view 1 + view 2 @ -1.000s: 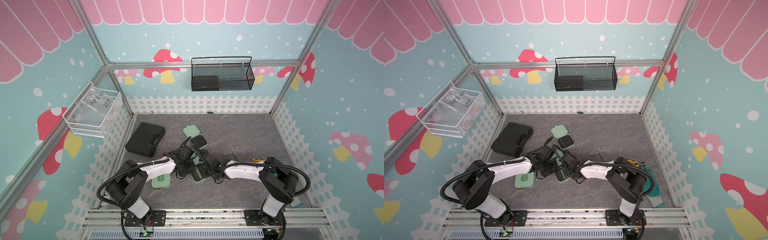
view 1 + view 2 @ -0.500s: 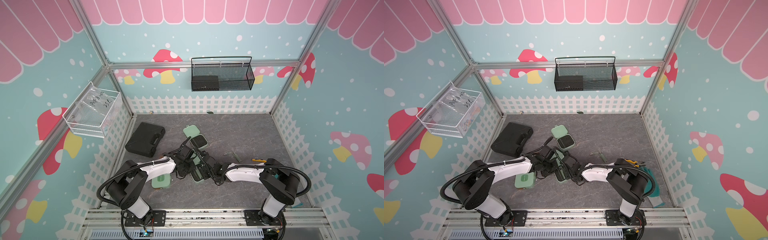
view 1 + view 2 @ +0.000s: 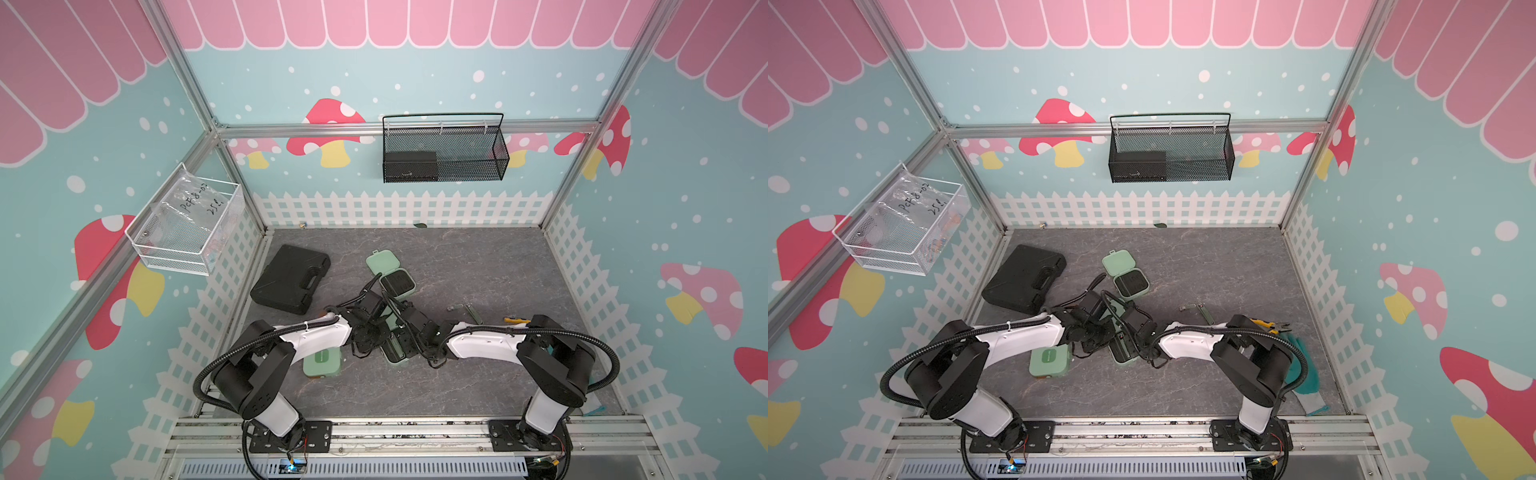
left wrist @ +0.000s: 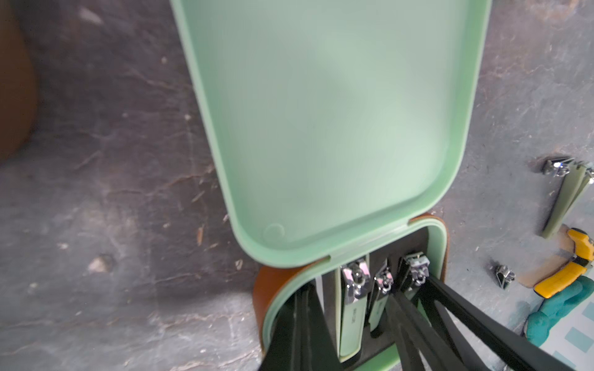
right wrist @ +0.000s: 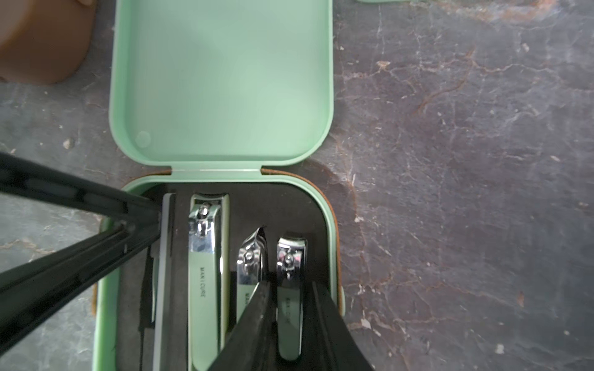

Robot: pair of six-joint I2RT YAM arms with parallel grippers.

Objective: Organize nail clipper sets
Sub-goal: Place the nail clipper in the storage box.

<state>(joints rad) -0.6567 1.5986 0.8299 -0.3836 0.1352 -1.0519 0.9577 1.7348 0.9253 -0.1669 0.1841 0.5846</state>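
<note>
An open mint case [image 5: 221,80] of the nail clipper sets lies between both arms [image 3: 395,353]. Its black insert holds a large clipper [image 5: 205,273], a slanted clipper [image 5: 250,257] and a small clipper [image 5: 289,253]. My right gripper [image 5: 289,286] is open, with one finger on each side of the small clipper in its slot. My left gripper [image 4: 302,298] is shut, its tips pressing at the nail file [image 5: 165,273] by the case's edge. A second open mint case [image 3: 390,274] lies farther back. A closed mint case [image 3: 322,363] lies under my left forearm.
A large black case with a handle [image 3: 291,284] lies at the back left. Loose tools [image 3: 471,311], yellow-handled pliers [image 3: 1264,324] and a teal glove [image 3: 1304,370] lie to the right. A brown rounded case edge [image 5: 41,38] shows beside the open lid. Wire baskets [image 3: 442,153] hang on the walls.
My right gripper's jaws have spread apart around the small clipper. The left arm has stayed put.
</note>
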